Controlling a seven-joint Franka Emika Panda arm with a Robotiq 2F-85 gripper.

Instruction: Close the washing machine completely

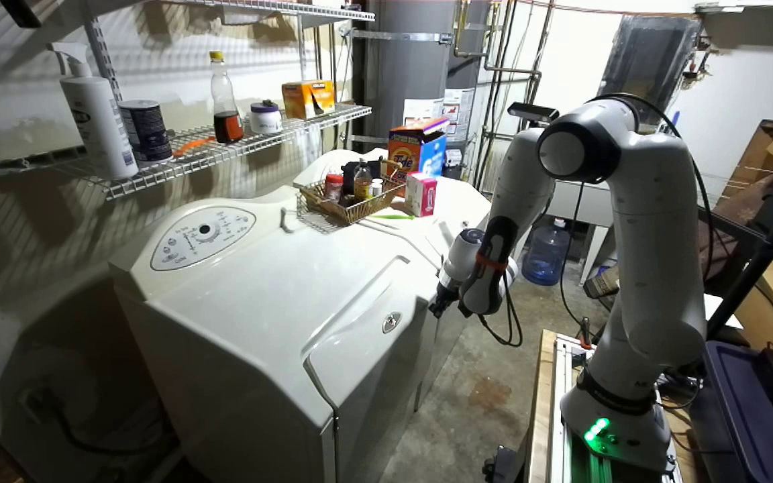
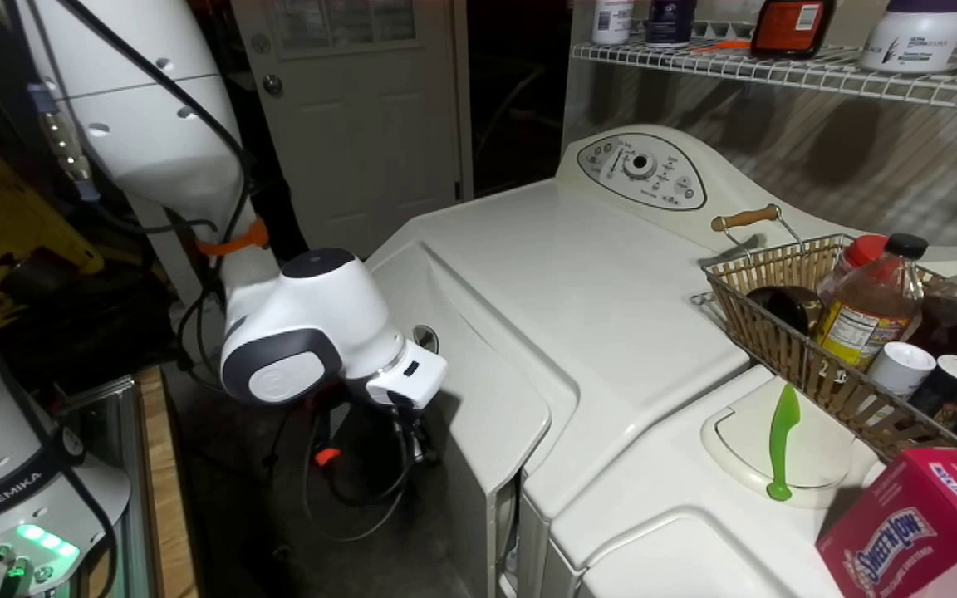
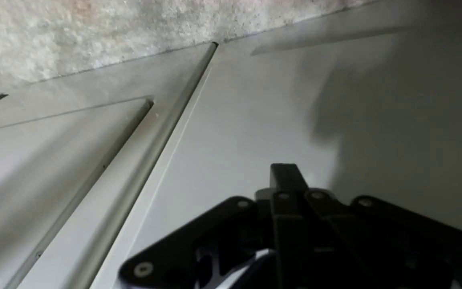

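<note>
"One washing machine (image 1: pixel 272 302), then, across from the arm (image 1: pixel 655 241) and just beside a second off-white appliance (image 2: pixel 678 473). Which step?"

"Pushing it shut, I'd judge. Its door (image 2: pixel 487 382) stands ajar: a narrow dark gap shows along one edge in an exterior view."

"And the next move?"

"A steady push on the door's face near that edge, probably the free one, until the gap is gone."

"What are the surfaces like?"

"Smooth, glossy enamel, by the look of it, over the machine's rounded top. The door is flat below, with a sloping, softly curved upper part. An oval dial panel (image 1: pixel 202 238) lies on the raised back."

"And the gripper (image 3: pixel 289 176)?"

"Black, angular linkage; its jaws meet, with nothing between them, over what I take for the door. Whether it touches, I can't tell."

"Anything smaller?"

"One oval badge (image 1: pixel 392 322), bright and metallic, on the door's slope."
</note>
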